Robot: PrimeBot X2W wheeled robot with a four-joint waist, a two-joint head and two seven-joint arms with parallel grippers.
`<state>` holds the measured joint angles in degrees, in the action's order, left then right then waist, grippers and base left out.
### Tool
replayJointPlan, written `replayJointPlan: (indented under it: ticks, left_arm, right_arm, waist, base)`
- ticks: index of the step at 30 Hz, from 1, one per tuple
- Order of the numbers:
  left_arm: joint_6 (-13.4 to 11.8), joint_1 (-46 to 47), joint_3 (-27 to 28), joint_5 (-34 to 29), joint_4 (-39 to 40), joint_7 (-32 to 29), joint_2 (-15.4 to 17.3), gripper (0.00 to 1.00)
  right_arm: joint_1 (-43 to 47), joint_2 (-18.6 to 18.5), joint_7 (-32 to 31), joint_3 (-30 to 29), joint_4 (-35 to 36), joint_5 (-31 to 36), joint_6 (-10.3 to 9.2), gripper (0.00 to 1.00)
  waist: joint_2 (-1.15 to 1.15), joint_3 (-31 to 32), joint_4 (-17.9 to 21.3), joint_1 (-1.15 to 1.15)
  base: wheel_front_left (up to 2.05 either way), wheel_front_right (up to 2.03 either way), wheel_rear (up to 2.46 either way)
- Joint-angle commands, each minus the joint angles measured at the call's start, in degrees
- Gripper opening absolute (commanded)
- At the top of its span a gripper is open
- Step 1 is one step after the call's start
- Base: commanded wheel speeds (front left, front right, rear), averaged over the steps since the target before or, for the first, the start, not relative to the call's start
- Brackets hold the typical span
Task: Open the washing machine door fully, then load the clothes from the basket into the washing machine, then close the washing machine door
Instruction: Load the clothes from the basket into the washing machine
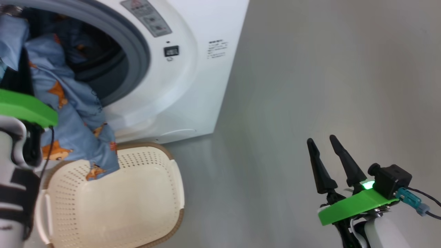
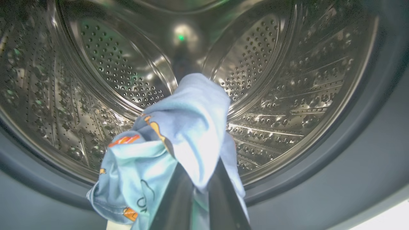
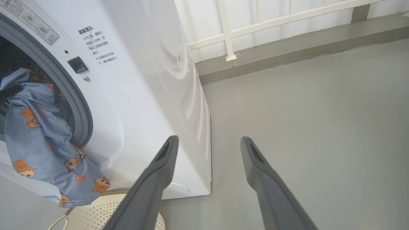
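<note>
Left wrist view: left pincer (image 2: 195, 172) grips a light blue printed fabric garment (image 2: 191, 121) at the mouth of the steel drum (image 2: 287, 95). Head view: garment drapes over cream perforated plastic basket (image 1: 144, 206), lower left; right pincer (image 1: 321, 139) open, lower right.

Right gripper (image 1: 321, 138): tapered black fingers (image 1: 320, 172), green plate (image 1: 355, 206), glowing green LED (image 1: 368, 185), black camera block (image 1: 394, 179), teal plug (image 1: 410, 199), white forearm (image 1: 386, 231).

A smooth grey floor (image 3: 319, 105) is seen beneath and ahead of the right pincer (image 3: 209, 138). Beyond the pincer's tips a low grey kerb (image 3: 287, 44) is set along the floor's far edge, topped by a white railing (image 3: 227, 38) and backed by pale, brightly lit panels (image 3: 255, 9).
</note>
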<state>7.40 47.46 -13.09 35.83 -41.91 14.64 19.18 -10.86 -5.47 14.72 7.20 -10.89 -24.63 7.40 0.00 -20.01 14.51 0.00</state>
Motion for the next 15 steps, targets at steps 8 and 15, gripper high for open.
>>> replayJointPlan:
  ticks: [8, 15]
  left_arm:
    - [0.1, 11.5, -5.0, 3.0, -11.7, 0.1, 5.7, 0.00]
    - [0.1, 18.1, -8.0, 4.0, -16.3, 0.2, 7.9, 0.00]
  right_arm:
    - [-3.2, 1.0, 0.3, 3.9, 1.6, 0.7, 0.09, 1.00]
    - [-4.4, 1.8, 0.3, 4.7, 2.3, 0.5, 0.09, 1.00]
  waist:
    - [0.00, -5.5, 5.1, 0.00]
    - [0.00, -9.0, 7.0, 0.00]
  base:
    - [0.00, 0.00, 0.00]
    - [0.00, 0.00, 0.00]
